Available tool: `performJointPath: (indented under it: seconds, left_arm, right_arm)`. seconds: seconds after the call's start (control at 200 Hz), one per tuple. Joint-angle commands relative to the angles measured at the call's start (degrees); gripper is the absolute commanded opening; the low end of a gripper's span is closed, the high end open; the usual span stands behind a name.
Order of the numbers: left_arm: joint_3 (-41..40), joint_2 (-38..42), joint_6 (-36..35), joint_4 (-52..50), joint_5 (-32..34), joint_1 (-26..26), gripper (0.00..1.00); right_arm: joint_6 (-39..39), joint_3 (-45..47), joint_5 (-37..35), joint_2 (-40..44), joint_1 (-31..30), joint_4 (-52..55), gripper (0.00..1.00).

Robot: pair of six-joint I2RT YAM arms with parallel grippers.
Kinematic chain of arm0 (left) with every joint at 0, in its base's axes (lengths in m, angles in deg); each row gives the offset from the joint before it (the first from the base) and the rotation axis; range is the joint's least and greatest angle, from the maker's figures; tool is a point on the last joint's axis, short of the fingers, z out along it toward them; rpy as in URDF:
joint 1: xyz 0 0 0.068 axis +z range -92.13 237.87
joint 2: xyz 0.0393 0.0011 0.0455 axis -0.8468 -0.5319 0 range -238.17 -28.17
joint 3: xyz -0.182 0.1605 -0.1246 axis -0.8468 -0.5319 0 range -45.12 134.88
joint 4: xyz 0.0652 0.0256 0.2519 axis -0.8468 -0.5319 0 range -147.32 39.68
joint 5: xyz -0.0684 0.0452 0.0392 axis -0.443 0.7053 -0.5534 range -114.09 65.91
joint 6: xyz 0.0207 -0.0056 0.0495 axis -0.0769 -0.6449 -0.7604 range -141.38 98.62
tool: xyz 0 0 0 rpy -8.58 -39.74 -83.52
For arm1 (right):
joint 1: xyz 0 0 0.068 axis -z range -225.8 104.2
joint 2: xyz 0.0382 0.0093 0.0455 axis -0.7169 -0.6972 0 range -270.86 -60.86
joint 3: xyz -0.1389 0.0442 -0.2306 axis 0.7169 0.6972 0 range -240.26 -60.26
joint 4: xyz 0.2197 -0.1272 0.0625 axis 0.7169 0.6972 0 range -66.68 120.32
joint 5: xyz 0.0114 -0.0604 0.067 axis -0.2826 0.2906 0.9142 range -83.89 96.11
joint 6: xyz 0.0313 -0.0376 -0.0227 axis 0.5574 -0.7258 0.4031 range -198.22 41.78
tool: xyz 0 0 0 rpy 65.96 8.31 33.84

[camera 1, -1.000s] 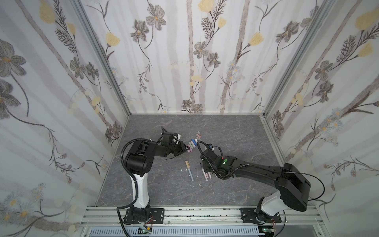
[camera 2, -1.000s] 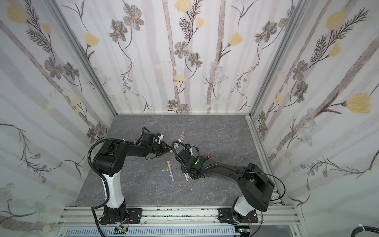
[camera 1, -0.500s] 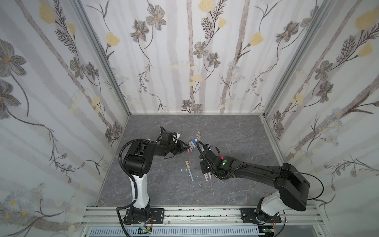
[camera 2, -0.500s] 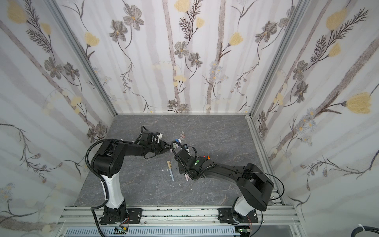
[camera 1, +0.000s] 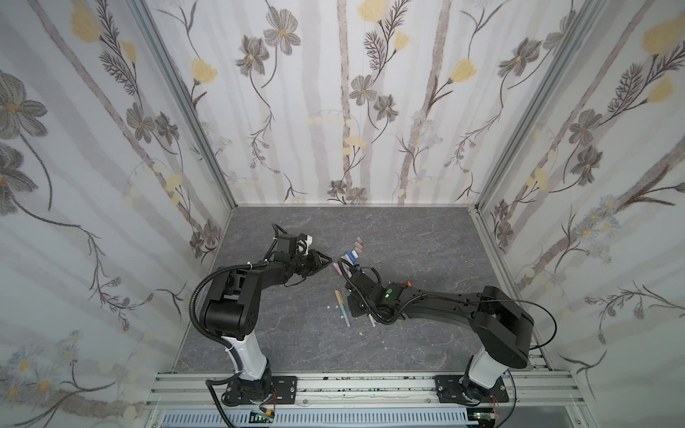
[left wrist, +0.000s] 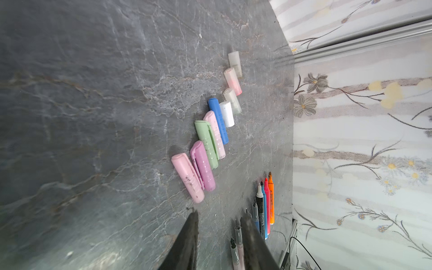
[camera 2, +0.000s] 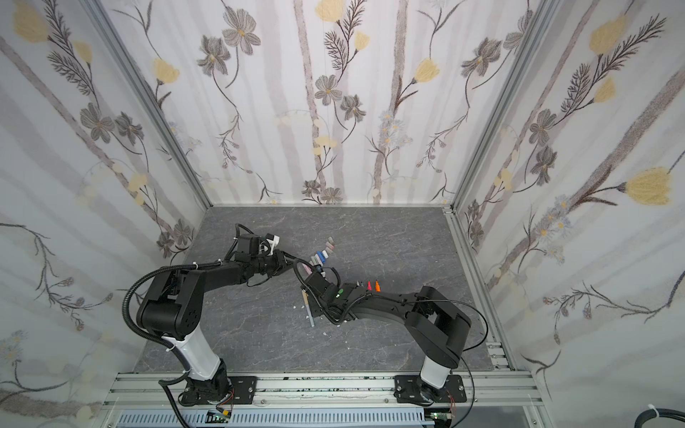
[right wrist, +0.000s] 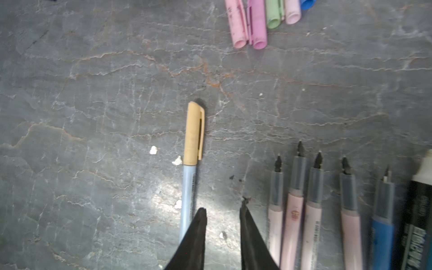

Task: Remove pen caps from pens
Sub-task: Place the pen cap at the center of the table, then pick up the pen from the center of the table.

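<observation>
Left gripper (left wrist: 219,216): jaws apart, nothing between them. It hung low over the table (left wrist: 93,93), pointed toward the caps (left wrist: 207,145). The pink cap (left wrist: 187,180) at the near end lay just ahead of the tips, untouched.

Right gripper (right wrist: 222,208): jaws likewise apart and empty, low over the table.

Caps: loose, laid side by side in one slanting row running pink, lilac, green, pale pink, blue, white, then some clear ones. Probably set there to keep finished caps away from the pens.

Pens (right wrist: 292,198): uncapped with tips bare, ranked parallel beside the right gripper. Judged done and parked together for the same reason.

Capped pen (right wrist: 188,194): pale blue barrel with the tan cap (right wrist: 194,133) on. It lay alone, apart from both rows, and appeared to be the only item outstanding. Its barrel ran under one right finger (right wrist: 198,224), not through the gap. The tan cap sat ahead of those tips, well short of the cap row. A small sideways shift would likely be needed to straddle the barrel.
</observation>
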Motion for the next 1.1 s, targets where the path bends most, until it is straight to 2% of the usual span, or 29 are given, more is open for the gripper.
performJointPath:
  seconds: [0.0,0.405,0.924,1.094]
  left_arm:
    - [-0.8,2.3,-2.2,-2.6,-0.1,0.9,0.31]
    - [-5.4,7.4,-3.5,-4.0,-0.6,3.4,0.32]
    - [-7.4,9.8,-4.8,-5.0,-1.3,4.9,0.32]
    - [-7.7,9.7,-4.9,-5.1,-1.6,5.0,0.32]
  right_arm:
    - [-0.4,-1.5,1.7,-1.8,-0.8,-0.8,0.28]
    - [-0.5,-4.8,2.3,-7.7,-2.9,0.6,0.3]
    - [0.3,-9.6,-2.1,-15.1,-4.1,7.1,0.29]
    - [0.0,-9.4,-3.8,-15.6,-4.5,8.7,0.17]
